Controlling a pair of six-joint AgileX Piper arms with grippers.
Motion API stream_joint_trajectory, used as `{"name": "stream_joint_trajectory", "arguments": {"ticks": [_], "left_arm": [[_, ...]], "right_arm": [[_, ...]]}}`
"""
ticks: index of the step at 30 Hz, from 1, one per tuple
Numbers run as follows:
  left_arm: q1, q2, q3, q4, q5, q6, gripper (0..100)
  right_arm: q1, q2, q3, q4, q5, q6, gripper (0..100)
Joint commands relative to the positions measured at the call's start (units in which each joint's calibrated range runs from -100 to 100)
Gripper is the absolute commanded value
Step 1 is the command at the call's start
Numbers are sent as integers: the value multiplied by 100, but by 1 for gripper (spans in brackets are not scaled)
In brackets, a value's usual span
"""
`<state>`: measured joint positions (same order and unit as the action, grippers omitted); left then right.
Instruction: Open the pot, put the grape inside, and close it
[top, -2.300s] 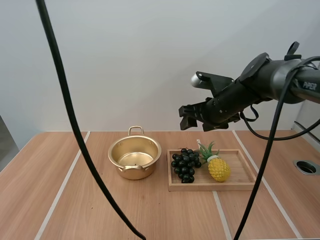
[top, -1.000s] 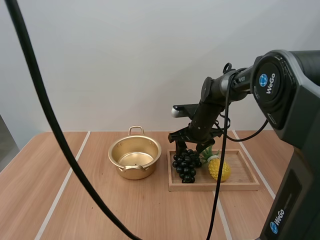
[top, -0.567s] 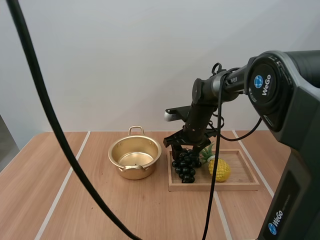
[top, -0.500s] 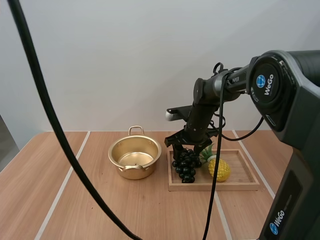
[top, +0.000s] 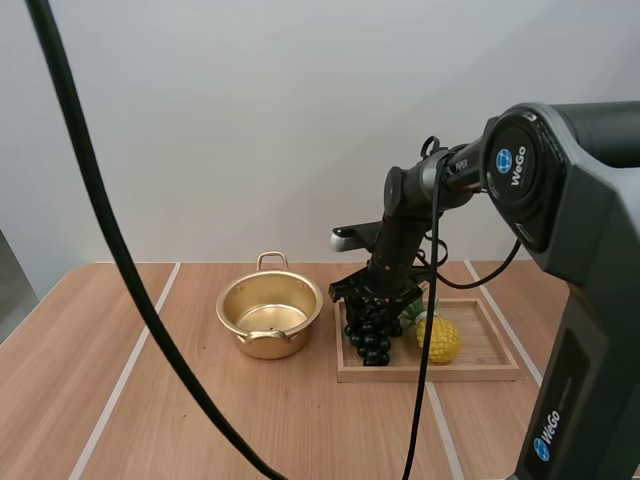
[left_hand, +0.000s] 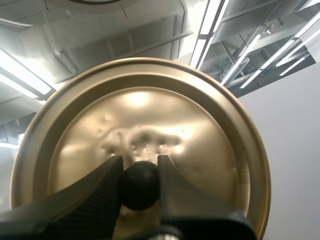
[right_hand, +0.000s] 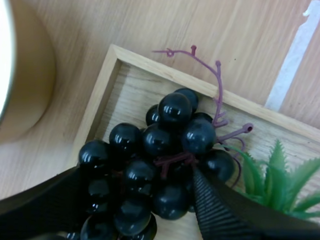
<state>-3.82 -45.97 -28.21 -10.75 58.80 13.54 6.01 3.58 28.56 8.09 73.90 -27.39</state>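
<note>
Black grapes (top: 372, 330) lie in the wooden tray (top: 480, 370), at its end nearest the lidless pot (top: 269, 312), with a pineapple (top: 438, 338) beside them. The right gripper (top: 373, 298) sits over the bunch, fingers apart astride it. The left gripper (left_hand: 140, 172) is clamped on the lid (left_hand: 150, 110) by its black knob (left_hand: 140, 186).

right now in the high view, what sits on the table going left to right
pot → grapes → pineapple
</note>
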Motion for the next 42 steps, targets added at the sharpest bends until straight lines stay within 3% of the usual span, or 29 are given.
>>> {"name": "stream_joint_trajectory", "arguments": {"ticks": [1,20,21,23,24,25,33,42], "left_arm": [[4,31,-17,-111,-105,-38,0],[4,90,-17,-111,-105,38,0],[4,90,-17,-111,-105,38,0],[4,90,-17,-111,-105,38,0],[4,90,-17,-111,-105,38,0],[4,90,-17,-111,-105,38,0],[4,90,-17,-111,-105,38,0],[4,90,-17,-111,-105,38,0]], "right_arm": [[5,158,24,-33,74,3,100],[5,374,24,-33,-124,-54,100],[5,374,24,-33,-124,-54,82],[5,374,24,-33,-124,-54,35],[5,374,24,-33,-124,-54,4],[5,374,24,-33,-124,-54,0],[5,351,24,-33,-72,-54,0],[5,-453,-20,-31,134,-54,0]]}}
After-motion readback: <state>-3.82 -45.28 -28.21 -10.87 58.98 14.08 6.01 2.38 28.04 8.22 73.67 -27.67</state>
